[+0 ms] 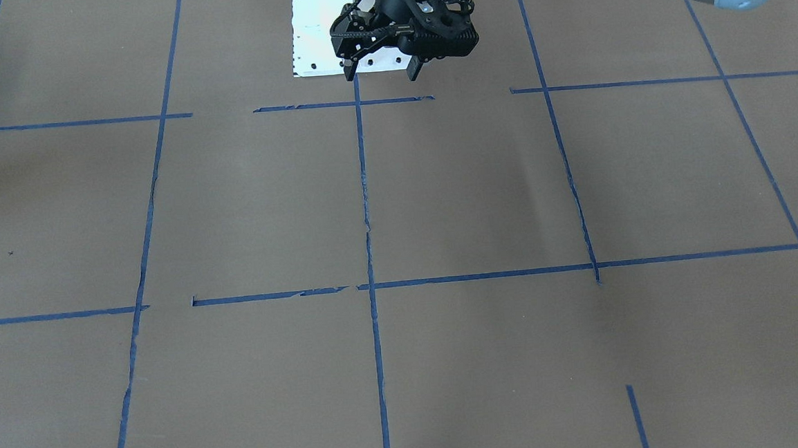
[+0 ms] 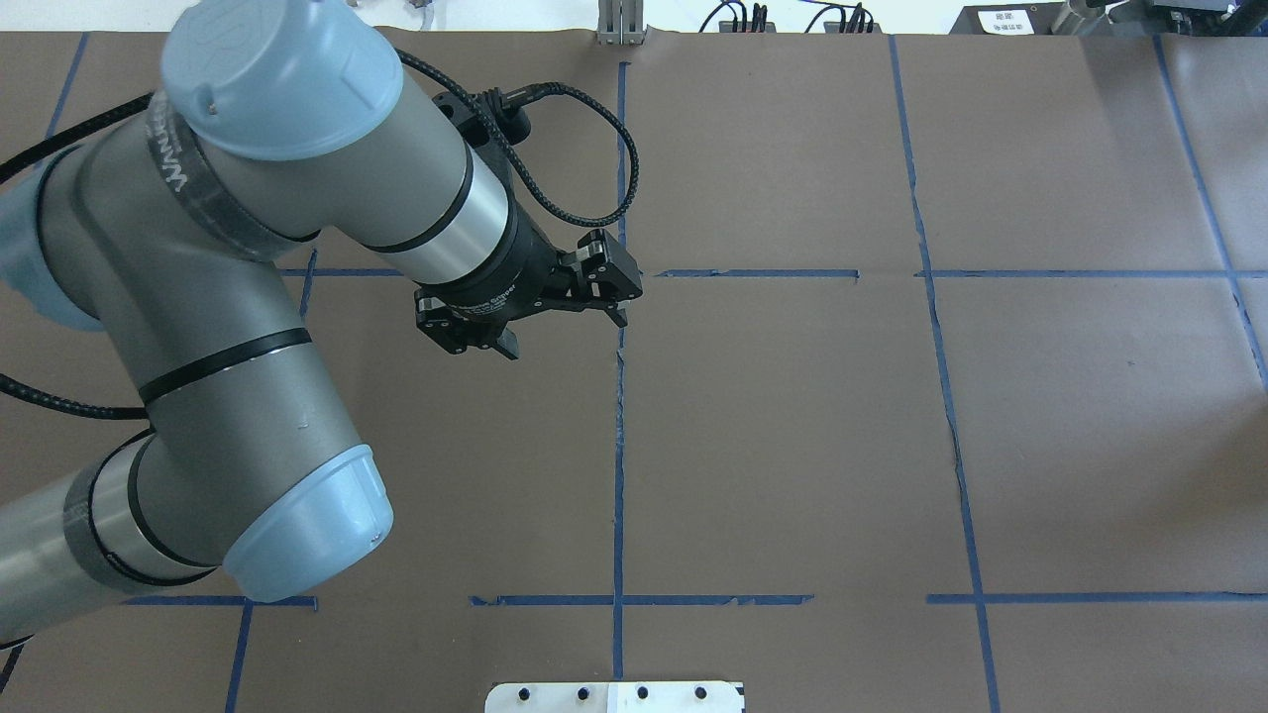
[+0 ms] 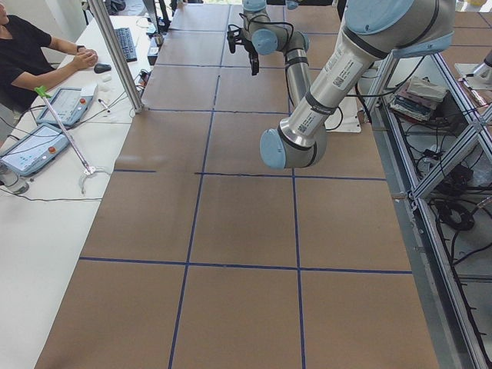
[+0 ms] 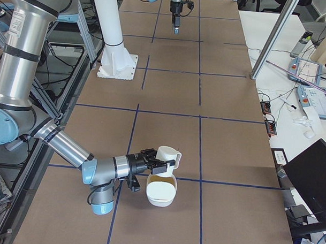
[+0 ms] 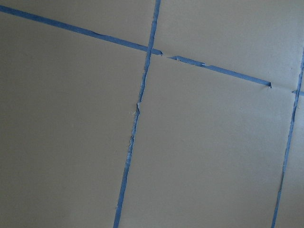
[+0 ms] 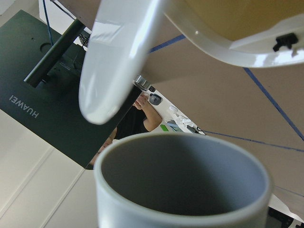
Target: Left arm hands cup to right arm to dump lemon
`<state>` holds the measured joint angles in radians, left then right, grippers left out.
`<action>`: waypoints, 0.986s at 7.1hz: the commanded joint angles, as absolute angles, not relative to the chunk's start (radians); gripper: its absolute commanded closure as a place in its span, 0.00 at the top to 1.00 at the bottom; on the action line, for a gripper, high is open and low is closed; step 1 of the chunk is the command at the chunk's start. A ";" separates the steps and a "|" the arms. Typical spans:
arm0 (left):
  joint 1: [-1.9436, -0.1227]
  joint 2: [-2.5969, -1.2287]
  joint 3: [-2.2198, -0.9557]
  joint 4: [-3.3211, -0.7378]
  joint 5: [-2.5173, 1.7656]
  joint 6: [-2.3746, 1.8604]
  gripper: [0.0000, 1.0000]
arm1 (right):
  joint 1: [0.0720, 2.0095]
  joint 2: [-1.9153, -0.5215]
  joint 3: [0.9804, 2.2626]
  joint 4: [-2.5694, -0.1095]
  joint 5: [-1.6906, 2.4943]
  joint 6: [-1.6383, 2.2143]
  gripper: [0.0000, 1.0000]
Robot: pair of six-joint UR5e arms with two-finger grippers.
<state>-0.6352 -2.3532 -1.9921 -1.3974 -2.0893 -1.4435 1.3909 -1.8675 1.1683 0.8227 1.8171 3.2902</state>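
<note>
The white cup (image 4: 168, 154) is held in the air by my right gripper (image 4: 157, 164), just above a white bowl (image 4: 160, 196) near the table's right end. In the right wrist view the cup's grey inside (image 6: 183, 185) looks empty, with the bowl's rim (image 6: 213, 42) beyond it. The bowl's inside looks yellowish. I cannot make out the lemon as a separate lump. My left gripper (image 2: 565, 332) is open and empty, hovering over the centre tape line. It also shows in the front view (image 1: 383, 71). The left wrist view shows only bare table.
The brown table (image 2: 792, 446) carries a blue tape grid. A white base plate (image 2: 614, 696) sits at the robot's edge, and a white post (image 4: 110, 29) rises from it. A person (image 3: 23, 54) sits at the side desk with tablets. A black monitor (image 4: 311, 175) stands nearby.
</note>
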 commanded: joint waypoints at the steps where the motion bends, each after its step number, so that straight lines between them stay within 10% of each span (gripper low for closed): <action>1: -0.638 -2.352 -1.993 -1.397 -2.089 -1.443 1.00 | 1.390 -1.846 1.230 0.771 1.813 3.284 0.32; 7: -0.640 -2.352 -1.994 -1.397 -2.085 -1.443 1.00 | 1.327 -1.753 1.518 0.194 1.732 3.211 0.32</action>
<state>-0.6396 -2.3516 -1.9942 -1.3974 -2.0848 -1.4435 1.3511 -1.7545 1.4444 0.3018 1.7572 3.2105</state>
